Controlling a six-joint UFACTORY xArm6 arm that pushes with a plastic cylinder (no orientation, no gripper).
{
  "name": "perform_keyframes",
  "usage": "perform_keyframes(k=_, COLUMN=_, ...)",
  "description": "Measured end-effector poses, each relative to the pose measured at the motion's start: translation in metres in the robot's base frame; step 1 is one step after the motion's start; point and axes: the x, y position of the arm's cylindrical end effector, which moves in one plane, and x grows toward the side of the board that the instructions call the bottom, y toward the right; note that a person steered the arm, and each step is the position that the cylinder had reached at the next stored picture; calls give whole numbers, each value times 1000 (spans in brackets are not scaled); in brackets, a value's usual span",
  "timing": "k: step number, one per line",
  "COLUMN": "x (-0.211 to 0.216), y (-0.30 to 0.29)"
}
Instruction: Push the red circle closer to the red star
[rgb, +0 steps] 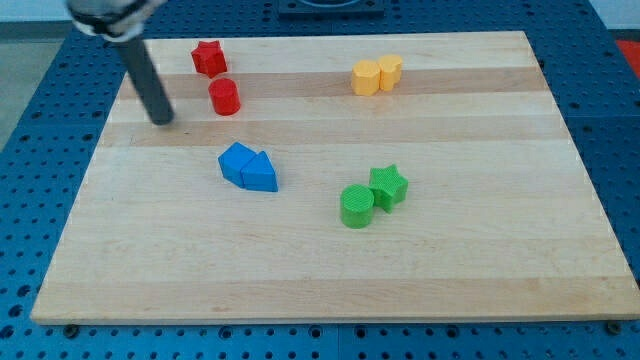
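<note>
The red circle (224, 97) stands on the wooden board near the view's top left. The red star (208, 58) lies just above it and slightly to the left, with a small gap between them. My tip (163, 120) rests on the board to the left of the red circle and a little below it, apart from it. The dark rod slants up to the view's top left.
Two blue blocks (248, 167) touch each other at the middle left. A green circle (356, 206) and a green star (388, 186) touch at the middle. Two yellow blocks (376, 75) sit together at the top. The board's left edge (85, 185) is near my tip.
</note>
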Motion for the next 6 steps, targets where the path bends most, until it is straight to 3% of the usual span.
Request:
perform_keyframes(k=3, x=-72, y=121)
perform_keyframes(k=6, x=-48, y=88)
